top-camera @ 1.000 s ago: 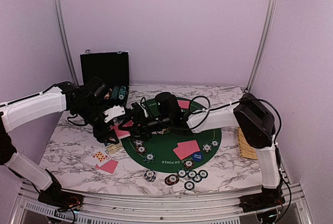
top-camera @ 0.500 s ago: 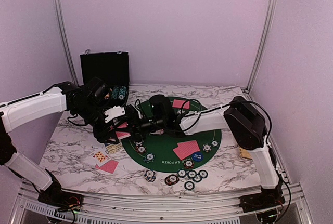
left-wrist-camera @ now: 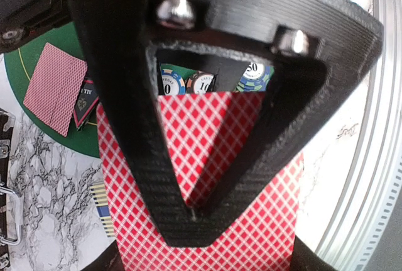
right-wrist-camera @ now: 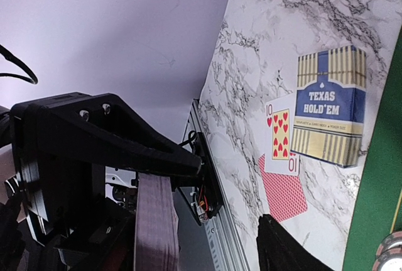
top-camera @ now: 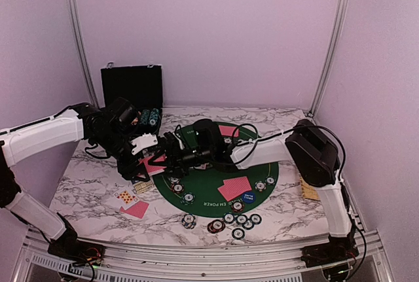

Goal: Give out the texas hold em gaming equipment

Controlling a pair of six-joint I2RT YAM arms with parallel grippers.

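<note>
Overhead camera overlooks table [top-camera: 85, 190]; close wrist cameras share red-backed cards [left-wrist-camera: 207, 126].

Cards [left-wrist-camera: 210, 158] red with white lattice; mat [top-camera: 204, 185] green; table [top-camera: 85, 190] grey-veined white marble; box [right-wrist-camera: 330, 114] beside mat blue, gold-striped; case [top-camera: 131, 87] black

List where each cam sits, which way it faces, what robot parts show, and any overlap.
Top external: above and behind the bases, looking down over the mat; both arms show.
Left wrist: on the left wrist, looking along its finger at the held deck; chips beyond.
Right wrist: on the right wrist, facing the left tool and the box; both own fingertips show.
Shared: both wrist views see the deck; top and right wrist both see the box.
</note>
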